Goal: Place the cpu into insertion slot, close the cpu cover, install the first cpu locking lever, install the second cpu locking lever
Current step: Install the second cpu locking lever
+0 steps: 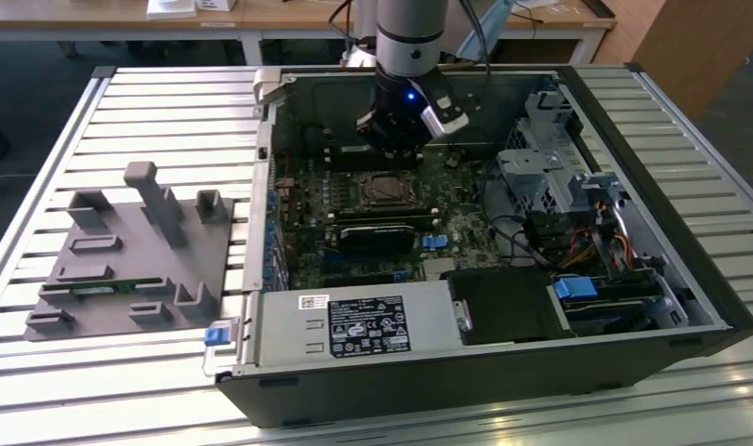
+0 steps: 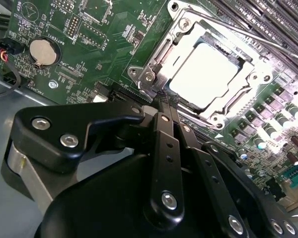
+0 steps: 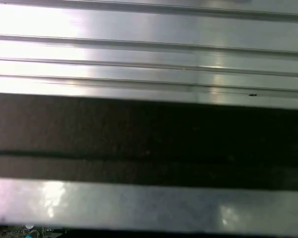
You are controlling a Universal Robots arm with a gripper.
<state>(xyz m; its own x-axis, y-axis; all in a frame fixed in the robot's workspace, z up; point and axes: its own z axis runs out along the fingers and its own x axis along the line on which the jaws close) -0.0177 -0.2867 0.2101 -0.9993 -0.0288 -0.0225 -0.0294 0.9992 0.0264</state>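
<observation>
In the second wrist view the cpu [image 2: 206, 74] lies flat in the insertion slot [image 1: 383, 190], its dull silver top facing up. The cpu cover [image 2: 156, 62], a silvery metal frame, lies down around the chip. A thin metal lever rod [image 2: 258, 39] runs along one side of the frame. My gripper [image 2: 163, 108] is shut, its black fingers [image 2: 165, 148] pressed together with the tips at one corner of the socket frame. In the exterior view the gripper [image 1: 395, 153] hangs over the motherboard just behind the socket.
The open computer case [image 1: 674, 242] lies on a slatted metal table [image 1: 165, 111]. Black memory slots [image 1: 383, 223] sit in front of the socket. A drive cage [image 1: 557, 177] and cables stand on the exterior view's right. A grey fixture block [image 1: 135, 255] rests on its left.
</observation>
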